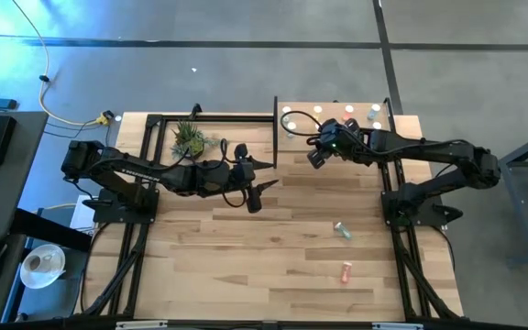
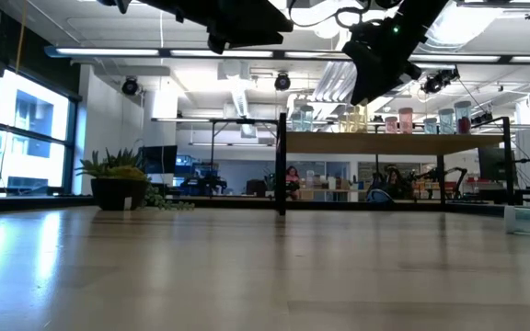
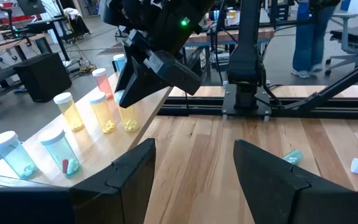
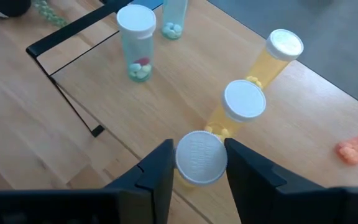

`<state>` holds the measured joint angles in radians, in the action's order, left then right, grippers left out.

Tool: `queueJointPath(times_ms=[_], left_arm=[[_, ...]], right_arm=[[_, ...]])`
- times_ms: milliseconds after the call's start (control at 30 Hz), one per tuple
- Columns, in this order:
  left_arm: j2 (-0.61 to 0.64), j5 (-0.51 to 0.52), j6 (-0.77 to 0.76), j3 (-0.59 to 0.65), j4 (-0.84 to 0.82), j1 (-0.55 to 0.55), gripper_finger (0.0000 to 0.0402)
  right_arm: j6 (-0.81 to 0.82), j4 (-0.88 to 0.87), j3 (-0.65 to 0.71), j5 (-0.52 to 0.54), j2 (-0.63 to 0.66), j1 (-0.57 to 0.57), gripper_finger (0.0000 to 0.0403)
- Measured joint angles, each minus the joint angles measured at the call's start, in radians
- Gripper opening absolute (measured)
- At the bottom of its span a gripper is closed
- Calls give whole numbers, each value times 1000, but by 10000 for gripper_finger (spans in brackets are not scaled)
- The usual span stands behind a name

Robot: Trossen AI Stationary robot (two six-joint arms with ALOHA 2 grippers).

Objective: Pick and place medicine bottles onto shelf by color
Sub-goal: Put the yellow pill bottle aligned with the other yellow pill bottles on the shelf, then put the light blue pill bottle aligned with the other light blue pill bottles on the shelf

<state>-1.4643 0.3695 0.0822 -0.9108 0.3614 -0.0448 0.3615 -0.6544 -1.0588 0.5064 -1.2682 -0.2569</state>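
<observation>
The shelf [image 1: 337, 117] stands at the table's far right and carries several bottles with white caps: teal ones [image 3: 61, 154], yellow ones [image 3: 103, 113] and an orange-red one [image 3: 101, 81]. My right gripper [image 4: 199, 155] is above the shelf's near left part [image 1: 317, 154], shut on a yellow bottle [image 3: 130, 119]. A teal bottle [image 1: 342, 229] and an orange-red bottle [image 1: 346, 272] lie on their sides on the tabletop. My left gripper [image 1: 257, 194] is open and empty [image 3: 194, 168], above the table's middle. My right gripper pinches the yellow bottle by the rim of its white cap [image 4: 201, 158], one finger on each side. The fingers [image 4: 160, 171] come from above, pointing down. The bottle stands upright with its bottom on the shelf board, near the board's edge [image 3: 131, 127].
A potted plant [image 1: 189, 139] stands at the far left inside a black frame [image 1: 209, 117]. Two other yellow bottles [image 4: 244, 102] stand close beside the held one. The near half of the tabletop holds only the two lying bottles.
</observation>
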Motion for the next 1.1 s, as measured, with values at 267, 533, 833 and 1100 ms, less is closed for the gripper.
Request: queueJointPath(times_ms=[267,533,833,1100], left_arm=[[0,0,0,0,0,0,205],[0,0,0,0,-1,0,205],[0,0,0,0,-4,0,205],[0,0,0,0,-6,0,205]], right_arm=[[-3,0,0,15,0,0,150],[-3,10,0,14,0,0,151],[-27,47,0,-18,0,0,152],[-30,47,0,-17,51,0,152]])
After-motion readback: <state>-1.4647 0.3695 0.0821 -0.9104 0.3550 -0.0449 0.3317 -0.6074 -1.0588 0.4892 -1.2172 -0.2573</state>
